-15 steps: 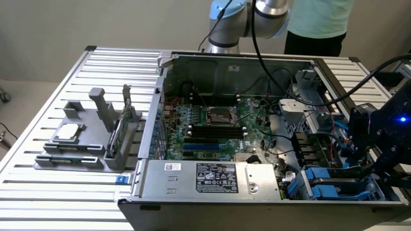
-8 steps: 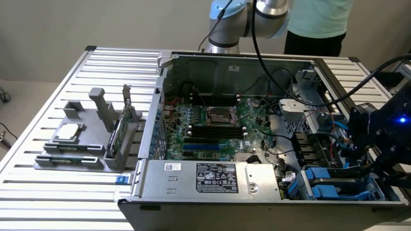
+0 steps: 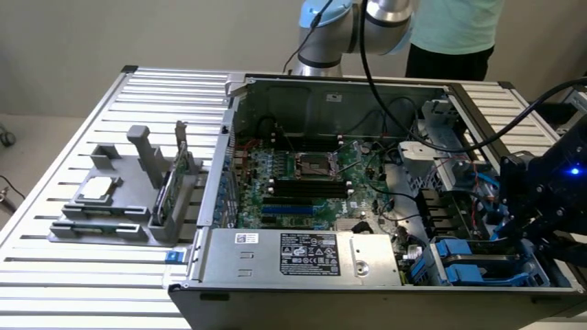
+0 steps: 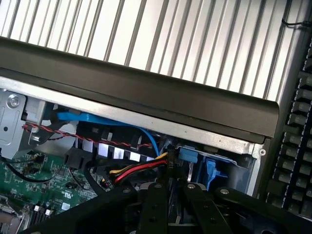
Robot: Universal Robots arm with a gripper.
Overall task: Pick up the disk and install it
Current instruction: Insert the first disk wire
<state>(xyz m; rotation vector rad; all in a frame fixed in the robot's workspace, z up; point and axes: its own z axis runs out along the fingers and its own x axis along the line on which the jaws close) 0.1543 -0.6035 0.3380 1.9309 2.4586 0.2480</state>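
The disk (image 3: 483, 264), grey metal framed by a bright blue bracket, lies in the drive bay at the near corner of the open computer case (image 3: 321, 275), at the exterior view's right. My dark gripper (image 3: 529, 230) hangs directly over that bay, just above the disk. In the wrist view the gripper (image 4: 174, 189) points down at the same corner, where blue bracket plastic (image 4: 210, 170) shows beside blue and red-yellow cables. The part of the disk right under the gripper is hidden.
A grey fixture (image 3: 115, 206) at the exterior view's left holds a small silver chip (image 3: 98, 188) and an upright green card (image 3: 179, 180). A power supply (image 3: 303, 256) fills the case's near side. A person (image 3: 454, 27) stands behind the table. A black cable chain lies outside the case.
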